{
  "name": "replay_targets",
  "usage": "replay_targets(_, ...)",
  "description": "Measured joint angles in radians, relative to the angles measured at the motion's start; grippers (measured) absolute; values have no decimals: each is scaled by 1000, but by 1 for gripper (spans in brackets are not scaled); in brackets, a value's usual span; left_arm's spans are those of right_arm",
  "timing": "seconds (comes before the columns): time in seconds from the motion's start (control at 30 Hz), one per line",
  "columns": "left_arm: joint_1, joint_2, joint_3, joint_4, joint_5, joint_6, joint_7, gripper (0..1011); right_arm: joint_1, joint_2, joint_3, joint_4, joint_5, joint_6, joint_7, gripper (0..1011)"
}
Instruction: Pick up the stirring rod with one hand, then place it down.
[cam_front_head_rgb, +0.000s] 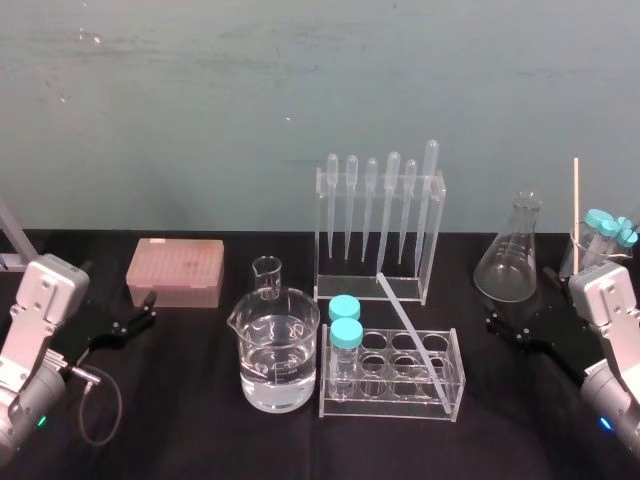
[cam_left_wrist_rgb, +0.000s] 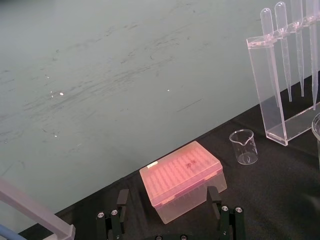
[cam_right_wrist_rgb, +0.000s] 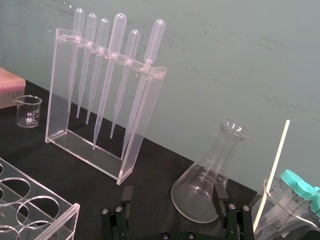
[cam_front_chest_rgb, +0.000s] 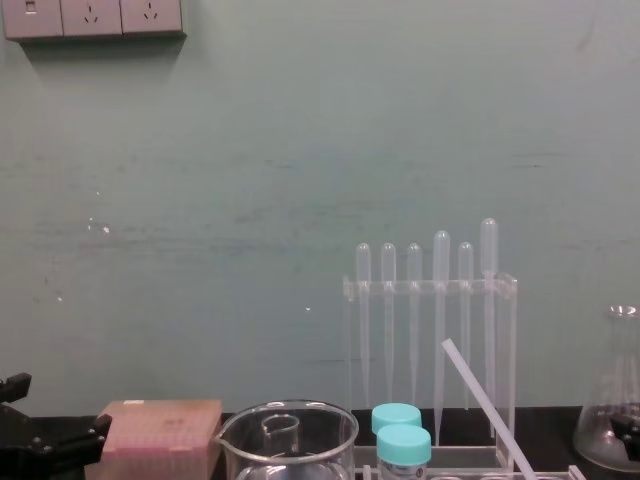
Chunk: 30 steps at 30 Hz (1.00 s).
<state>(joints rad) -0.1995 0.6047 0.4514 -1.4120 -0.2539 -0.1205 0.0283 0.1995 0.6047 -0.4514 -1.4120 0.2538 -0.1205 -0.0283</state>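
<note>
Head view, stirring rod (cam_front_head_rgb: 412, 335) lying slantwise across the test-tube rack (cam_front_head_rgb: 390, 410), seemingly propped on its rim, left end effector (cam_front_head_rgb: 135, 318) and right end effector (cam_front_head_rgb: 520, 305) both spread wide, empty, at opposite desk (cam_front_head_rgb: 200, 440) sides

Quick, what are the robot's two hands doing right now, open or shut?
Left gripper: open, holding nothing.
Right gripper: open, holding nothing.
</note>
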Motion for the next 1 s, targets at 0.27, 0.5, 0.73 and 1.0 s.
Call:
replay_targets(0.27, 0, 0, 0, 0, 0, 0, 0, 1000, 0, 0, 0, 0, 0, 0, 0, 1003)
replay_targets(0.5, 0, 0, 0, 0, 0, 0, 0, 1000, 0, 0, 0, 0, 0, 0, 0, 1003)
replay_targets(0.73, 0, 0, 0, 0, 0, 0, 0, 1000, 0, 0, 0, 0, 0, 0, 0, 1003)
replay_targets(1.0, 0, 0, 0, 0, 0, 0, 0, 1000, 0, 0, 0, 0, 0, 0, 0, 1003)
